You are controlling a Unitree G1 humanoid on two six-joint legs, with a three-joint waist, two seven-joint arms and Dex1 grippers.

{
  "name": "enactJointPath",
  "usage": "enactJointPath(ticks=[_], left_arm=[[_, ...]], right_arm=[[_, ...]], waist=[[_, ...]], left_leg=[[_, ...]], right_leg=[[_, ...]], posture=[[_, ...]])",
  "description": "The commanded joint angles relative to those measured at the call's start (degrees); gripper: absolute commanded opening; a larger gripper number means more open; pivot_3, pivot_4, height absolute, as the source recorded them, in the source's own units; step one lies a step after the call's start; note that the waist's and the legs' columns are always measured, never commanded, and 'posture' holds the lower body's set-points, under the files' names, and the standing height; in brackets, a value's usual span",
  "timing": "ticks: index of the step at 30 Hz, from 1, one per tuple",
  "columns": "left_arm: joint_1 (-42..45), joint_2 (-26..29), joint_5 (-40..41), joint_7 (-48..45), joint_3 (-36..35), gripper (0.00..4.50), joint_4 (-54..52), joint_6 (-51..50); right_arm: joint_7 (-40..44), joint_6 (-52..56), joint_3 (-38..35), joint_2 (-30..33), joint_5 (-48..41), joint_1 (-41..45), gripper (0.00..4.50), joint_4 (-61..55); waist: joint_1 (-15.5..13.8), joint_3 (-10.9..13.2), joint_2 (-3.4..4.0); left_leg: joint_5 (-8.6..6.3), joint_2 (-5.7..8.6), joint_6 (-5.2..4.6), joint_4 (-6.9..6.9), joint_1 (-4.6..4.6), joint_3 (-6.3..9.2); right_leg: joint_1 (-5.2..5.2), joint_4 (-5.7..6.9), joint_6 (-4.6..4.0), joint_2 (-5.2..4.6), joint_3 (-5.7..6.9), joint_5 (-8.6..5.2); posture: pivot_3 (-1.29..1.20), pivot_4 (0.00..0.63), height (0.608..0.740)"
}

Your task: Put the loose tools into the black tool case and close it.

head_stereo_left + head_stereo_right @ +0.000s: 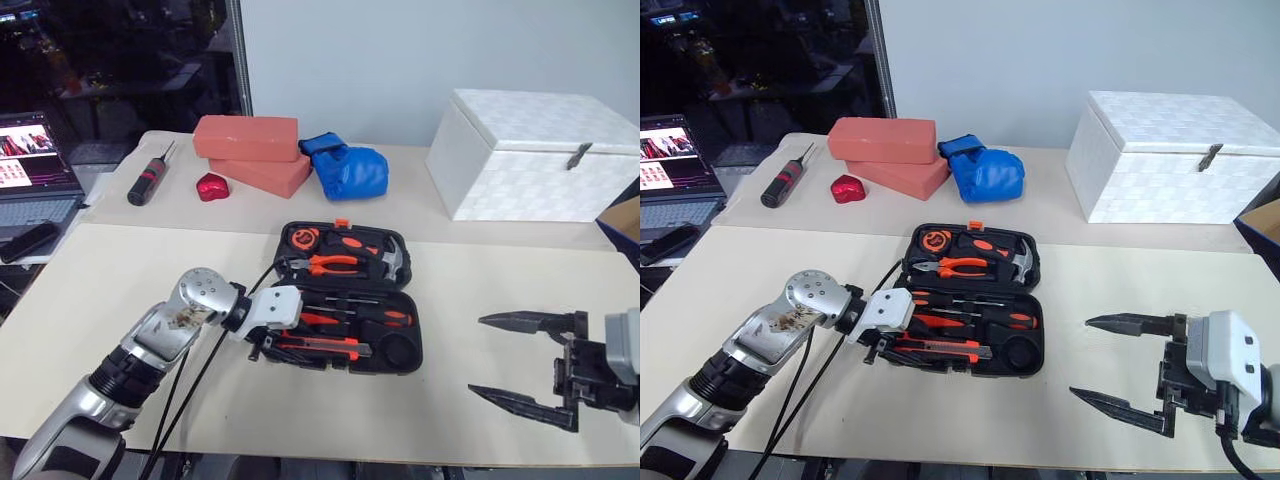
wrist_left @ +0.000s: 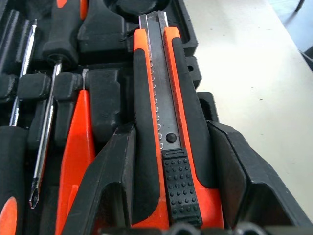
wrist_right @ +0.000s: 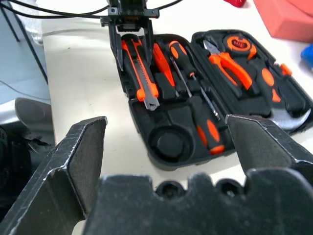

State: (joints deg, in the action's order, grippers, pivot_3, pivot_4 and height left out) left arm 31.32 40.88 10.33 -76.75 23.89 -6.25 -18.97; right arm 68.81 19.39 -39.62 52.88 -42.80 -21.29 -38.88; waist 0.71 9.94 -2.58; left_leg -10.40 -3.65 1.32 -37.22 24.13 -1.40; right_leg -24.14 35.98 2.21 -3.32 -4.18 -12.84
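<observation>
The black tool case [image 1: 350, 300] lies open on the cream bench [image 1: 120, 300], near the middle, its two halves side by side and its small orange latch [image 1: 341, 223] on the far edge. The far half holds orange-handled pliers [image 1: 335, 265], a tape measure [image 1: 301, 238] and a hammer [image 1: 392, 262]. The near half holds screwdrivers [image 1: 365, 312] with orange-and-black handles in their slots, and along its front edge the orange-and-black utility knife [image 2: 168, 142].

The left pincer [image 1: 258, 345] is at the case's left end, its two black fingers [image 2: 112, 181] set one on each side of the knife's butt end — about half open and close against the handle, though whether they actually press on it I cannot tell. Just beside the knife lies a small all-orange screwdriver [image 2: 76, 156], then a thin steel shaft [image 2: 46, 132].

The right pincer [image 1: 1120, 365] hangs over bare bench to the right of the case, well apart from it, fingers spread wide and holding nothing.

At the back of the bench sit a white box [image 1: 540, 155], a blue glove [image 1: 345, 168], two pink bricks [image 1: 250, 150], a red heart-shaped object [image 1: 211, 187] and a black-and-red screwdriver [image 1: 148, 180]. A laptop [image 1: 35, 170] stands off to the left.
</observation>
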Motion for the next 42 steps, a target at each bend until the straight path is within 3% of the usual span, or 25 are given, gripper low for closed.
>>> enactJointPath(ticks=[1, 16, 18, 19, 21, 25, 26, 28, 34, 39, 42], left_arm=[[0.80, -1.45, -2.86, 0.59, 1.58, 1.74, 2.90, 1.80], [3.06, -6.32, -4.25, -2.02, 3.44, 1.74, 3.94, 1.23], [3.14, -6.64, -3.17, -1.88, 2.49, 2.75, 2.87, 0.21], [3.19, -6.72, -2.09, -1.78, 1.42, 2.84, 2.29, -0.62], [2.83, -6.93, 3.00, -1.72, -2.87, 3.52, 0.41, -4.46], [2.52, -7.24, 15.52, -0.16, -12.26, 3.52, -2.84, -16.26], [2.51, -7.33, 17.70, 0.62, -13.75, 2.96, -3.21, -18.81], [1.45, -7.00, 18.48, 2.08, -14.50, 2.31, -3.99, -20.27], [-2.87, -5.61, 13.81, 5.62, -11.27, 0.05, -5.36, -17.27], [-4.38, -4.49, 2.87, 9.52, -0.37, 0.05, -0.33, -15.78], [-4.99, -5.79, 1.93, 10.44, 0.95, 0.05, 0.85, -14.57]], right_arm=[[0.57, 0.69, -0.47, 0.93, -1.39, 0.96, 4.50, 0.31], [0.09, 1.49, 1.30, 1.55, -0.81, 2.91, 4.50, 0.72], [0.16, 1.42, 1.53, 1.50, -0.64, 2.99, 4.50, 0.83], [0.19, 1.36, 1.60, 1.50, -0.55, 2.97, 4.50, 0.84], [0.25, 1.26, 1.59, 1.46, -0.54, 2.92, 4.50, 0.87], [0.41, 0.72, 2.05, 1.24, -0.08, 3.07, 4.50, 1.39], [0.39, 0.58, 2.26, 1.14, 0.04, 3.15, 4.50, 1.51], [0.09, 0.45, 2.97, 0.89, 0.22, 3.54, 4.50, 1.66], [-0.14, 0.27, 4.61, 0.90, 0.72, 4.90, 4.50, 2.41], [-0.34, 1.26, 4.83, 1.33, 1.12, 5.16, 4.50, 2.11], [-0.01, 1.78, 3.50, 1.25, 0.55, 3.97, 4.50, 1.33]], waist=[[-0.06, -0.01, 0.01], [-1.07, -0.03, 0.06], [-1.15, -0.04, 0.06], [-1.18, -0.04, 0.06], [-1.22, -0.03, 0.06], [-1.01, -0.02, 0.05], [-0.88, -0.02, 0.05], [-0.65, -0.03, 0.06], [-0.02, -0.02, 0.05], [-0.11, -0.04, 0.05], [-0.47, -0.17, 0.24]], left_leg=[[0.00, 0.01, 0.00, 0.00, 0.00, 0.00], [0.00, 0.08, -0.01, -0.34, 0.09, 0.06], [0.00, 0.08, -0.01, -0.41, 0.14, 0.06], [0.00, 0.08, -0.01, -0.43, 0.16, 0.06], [0.00, 0.08, -0.01, -0.45, 0.19, 0.06], [0.00, 0.03, -0.02, -0.46, 0.27, 0.08], [0.00, 0.02, -0.02, -0.46, 0.27, 0.09], [0.00, 0.01, -0.02, -0.46, 0.20, 0.12], [0.00, 0.04, -0.01, -0.50, 0.18, 0.13], [0.00, 0.06, -0.01, -0.50, 0.16, 0.13], [-0.01, 0.09, -0.01, -0.51, 0.08, 0.16]], right_leg=[[-0.01, 0.00, 0.00, 0.00, 0.00, 0.00], [0.12, 0.02, 0.09, -0.05, 0.00, 0.03], [0.11, 0.02, 0.10, -0.05, 0.00, 0.03], [0.11, 0.02, 0.10, -0.05, 0.00, 0.04], [0.10, 0.02, 0.11, -0.05, 0.00, 0.04], [-0.02, 0.10, 0.14, -0.02, 0.01, 0.05], [-0.03, 0.12, 0.14, 0.00, 0.02, 0.05], [-0.01, 0.17, 0.14, 0.01, 0.03, 0.05], [0.04, 0.16, 0.14, 0.00, 0.02, 0.06], [0.05, 0.15, 0.13, -0.01, 0.01, 0.06], [0.18, 0.07, 0.13, -0.04, 0.02, 0.06]], posture=[[0.00, 0.150, 0.736], [0.00, 0.150, 0.736], [0.00, 0.150, 0.736], [0.00, 0.150, 0.736], [0.00, 0.150, 0.736], [0.00, 0.150, 0.736], [0.00, 0.150, 0.736], [0.00, 0.150, 0.736], [0.00, 0.150, 0.736], [0.00, 0.150, 0.736], [0.00, 0.150, 0.736]])
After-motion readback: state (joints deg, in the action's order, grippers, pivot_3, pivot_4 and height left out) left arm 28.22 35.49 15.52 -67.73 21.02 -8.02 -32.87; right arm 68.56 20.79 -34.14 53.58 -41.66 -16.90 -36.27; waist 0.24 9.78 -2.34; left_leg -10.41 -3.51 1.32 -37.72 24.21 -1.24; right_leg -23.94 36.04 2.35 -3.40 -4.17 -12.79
